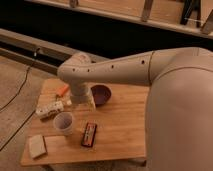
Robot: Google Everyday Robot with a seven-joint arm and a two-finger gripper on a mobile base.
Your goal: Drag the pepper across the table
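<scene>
Low over the plank-grained wooden table (125, 122), near the slim orange pepper (62, 90): pincer (82, 104), gape indiscernible.

My only camera sits high above the table's (125, 131) near right corner and looks steeply down and forward across its top, toward the floor and dark ledge beyond the table's far edge. It rides close to my own arm (117, 69), whose bulk fills the view right of the table. My gripper (82, 104) hangs over the table's far left part, under my wrist.
</scene>
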